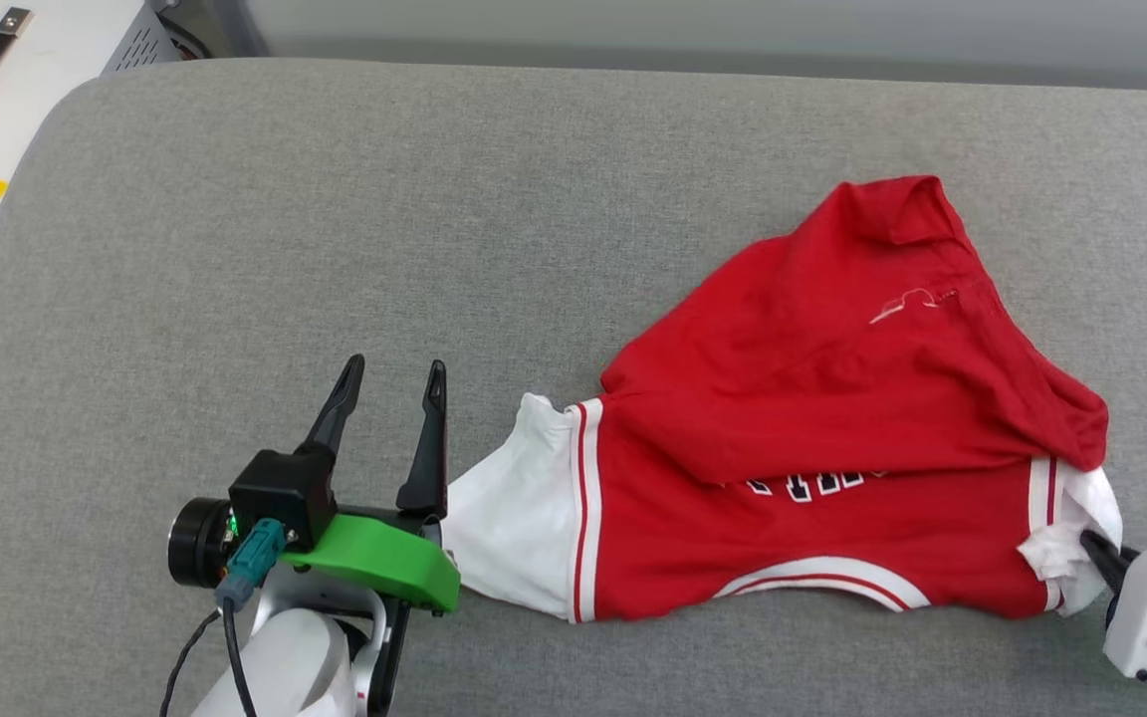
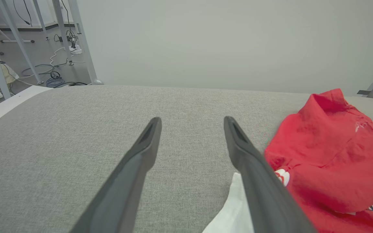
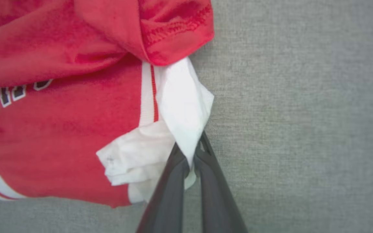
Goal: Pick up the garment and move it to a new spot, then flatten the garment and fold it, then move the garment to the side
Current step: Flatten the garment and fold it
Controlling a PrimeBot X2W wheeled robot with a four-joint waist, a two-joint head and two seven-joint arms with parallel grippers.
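The garment (image 1: pixel 832 428) lies rumpled on the grey cushion, its red lower part flopped over the chest so the black lettering (image 1: pixel 812 485) barely peeks out. One white sleeve (image 1: pixel 514 518) points left, the other (image 1: pixel 1071 543) right. My left gripper (image 1: pixel 391 376) stands open just left of the left sleeve, nothing between its fingers; in the left wrist view the gripper (image 2: pixel 191 124) has the white sleeve (image 2: pixel 231 210) and the garment (image 2: pixel 335 152) beside its right finger. My right gripper (image 3: pixel 189 150) is shut on the right sleeve (image 3: pixel 180 106), pinching a white fold.
The grey padded surface (image 1: pixel 335 249) stretches wide to the left and back. A white cabinet (image 1: pixel 6 110) stands beyond its far left corner. Metal frame legs and cables (image 2: pixel 53 64) sit on the floor past the cushion's edge.
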